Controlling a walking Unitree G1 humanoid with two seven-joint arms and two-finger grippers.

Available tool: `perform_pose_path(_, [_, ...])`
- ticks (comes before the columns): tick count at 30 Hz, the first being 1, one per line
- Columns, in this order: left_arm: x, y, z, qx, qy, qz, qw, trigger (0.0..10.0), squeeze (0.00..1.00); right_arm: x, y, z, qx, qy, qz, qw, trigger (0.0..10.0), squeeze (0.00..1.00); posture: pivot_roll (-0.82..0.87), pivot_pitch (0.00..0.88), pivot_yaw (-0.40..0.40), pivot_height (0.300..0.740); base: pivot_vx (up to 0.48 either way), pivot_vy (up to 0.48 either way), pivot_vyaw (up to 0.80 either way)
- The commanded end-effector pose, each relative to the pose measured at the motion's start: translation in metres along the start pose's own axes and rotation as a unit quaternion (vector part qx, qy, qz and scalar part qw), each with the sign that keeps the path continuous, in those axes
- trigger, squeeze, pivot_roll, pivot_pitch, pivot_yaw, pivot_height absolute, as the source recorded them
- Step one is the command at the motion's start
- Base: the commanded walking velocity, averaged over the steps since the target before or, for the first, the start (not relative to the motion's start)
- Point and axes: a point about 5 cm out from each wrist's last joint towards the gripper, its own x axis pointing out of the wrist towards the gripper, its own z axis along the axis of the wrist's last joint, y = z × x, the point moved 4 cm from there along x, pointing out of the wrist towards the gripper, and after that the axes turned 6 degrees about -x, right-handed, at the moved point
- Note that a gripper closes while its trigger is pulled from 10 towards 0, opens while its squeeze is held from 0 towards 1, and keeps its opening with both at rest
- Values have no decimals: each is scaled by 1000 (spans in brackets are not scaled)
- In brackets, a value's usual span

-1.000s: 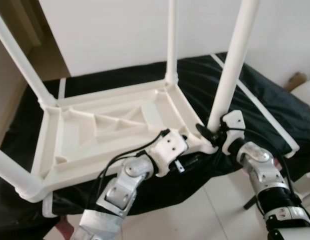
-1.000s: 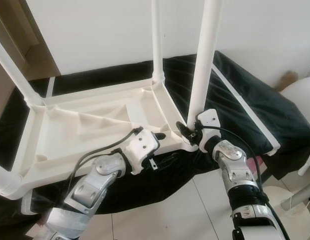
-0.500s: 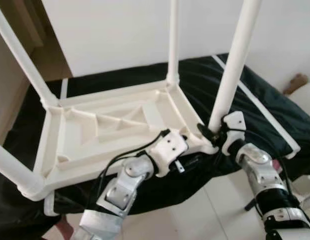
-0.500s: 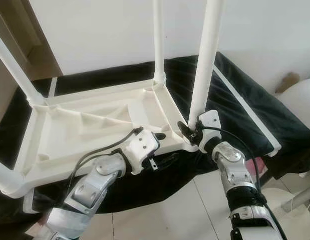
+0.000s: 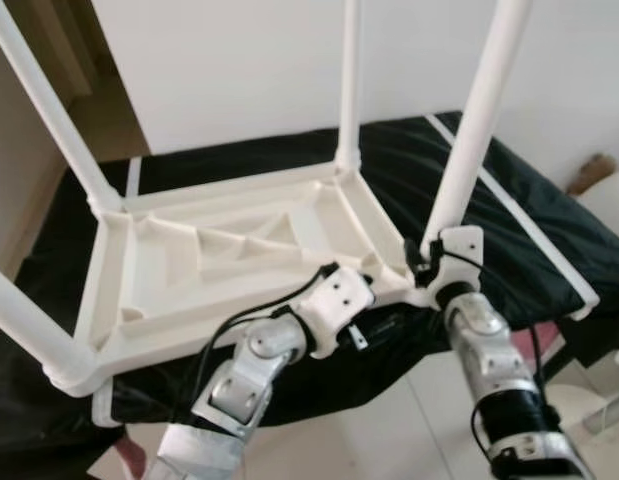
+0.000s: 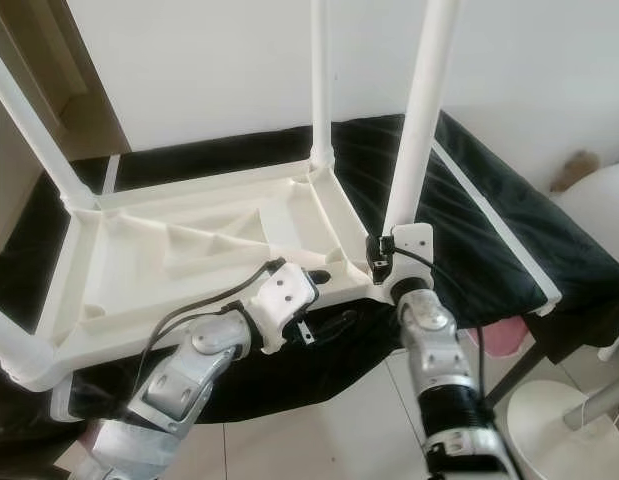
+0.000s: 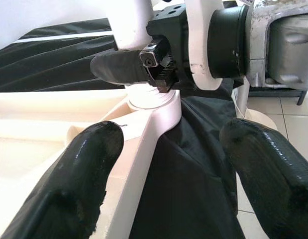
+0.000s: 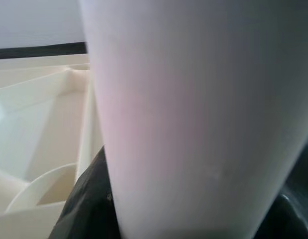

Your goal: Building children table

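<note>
White plastic table (image 5: 229, 260) upside down, 4 legs up, seemingly seated.

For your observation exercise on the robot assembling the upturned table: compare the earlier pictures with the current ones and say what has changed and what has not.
The right gripper, clamped on the base of the near right leg, has turned its wrist: the forearm now rises from straight below the corner instead of from the right. The left gripper stays at the tabletop rim with its jaws apart. The table, legs up on the black cloth, has not visibly moved.
</note>
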Motion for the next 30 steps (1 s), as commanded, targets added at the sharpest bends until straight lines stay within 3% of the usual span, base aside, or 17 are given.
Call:
perform_pose_path(1, [-2,6,-3,2,6,28,1000,10000,0,-14,-5,-38,15,84,-49,995,10000,0,-33,0,42,740,0,0,0])
perform_pose_path(2, [-2,6,-3,2,6,28,1000,10000,0,-14,-5,-38,15,84,-49,995,10000,0,-33,0,42,740,0,0,0])
perform_pose_path(5, [-2,7,-2,3,6,29,1000,10000,0,-23,-3,-38,46,97,-127,986,10000,0,-31,0,44,740,0,0,0])
perform_pose_path(8, [-2,8,-2,4,6,29,1000,10000,0,-26,-3,-39,52,105,-149,982,10000,0,-31,0,45,740,0,0,0])
perform_pose_path(28, [-1,7,-1,3,4,29,1000,10000,0,-27,1,-29,47,101,-167,980,10000,0,-30,0,41,740,0,0,0])
perform_pose_path(29, [-1,7,0,3,4,30,1000,10000,0,-27,2,-28,51,98,-163,980,10000,349,-30,0,41,740,0,0,0])
perform_pose_path(30, [-1,8,0,3,3,30,1000,10000,0,-27,4,-26,60,92,-153,982,10000,1000,-29,0,40,740,0,0,0])
